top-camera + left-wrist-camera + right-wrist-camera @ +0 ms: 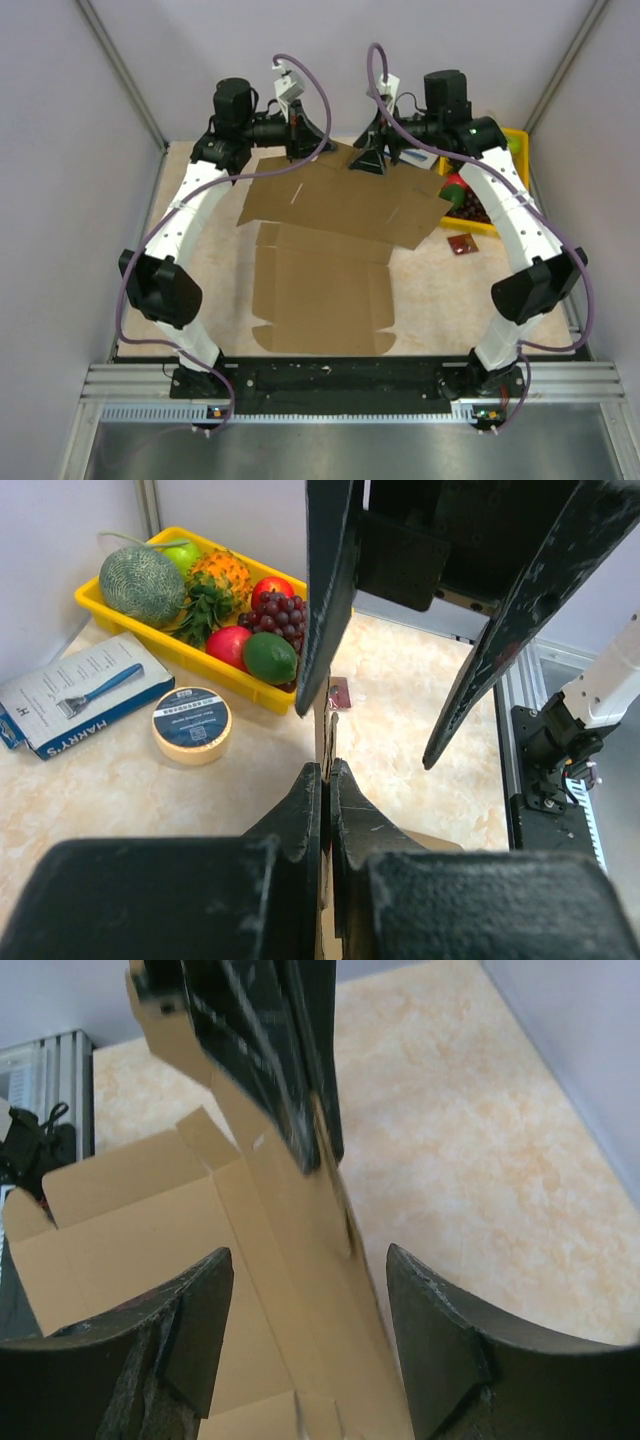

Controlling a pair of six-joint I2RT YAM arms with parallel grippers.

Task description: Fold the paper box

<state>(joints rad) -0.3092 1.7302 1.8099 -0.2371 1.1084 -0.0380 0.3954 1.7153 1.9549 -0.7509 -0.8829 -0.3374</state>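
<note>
The paper box (320, 290) is a large brown cardboard blank, its near half flat on the table and its far panel (340, 200) raised. My left gripper (296, 148) is at the far edge, shut on the thin cardboard edge (323, 735); in the left wrist view its fingertips (327, 770) pinch it tightly. My right gripper (368, 160) hovers just right of it, open. In the right wrist view its jaws (310, 1260) straddle the raised panel (290, 1260) without touching it. The left gripper (320, 1155) shows beyond, clamped on that panel.
A yellow fruit tray (200, 660) stands at the far right (512, 140). Beside it lie a blue-and-white razor carton (85, 690), a tape roll (192, 723) and a small red card (461, 245). Grey walls close in both sides. A metal rail (350, 380) runs along the near edge.
</note>
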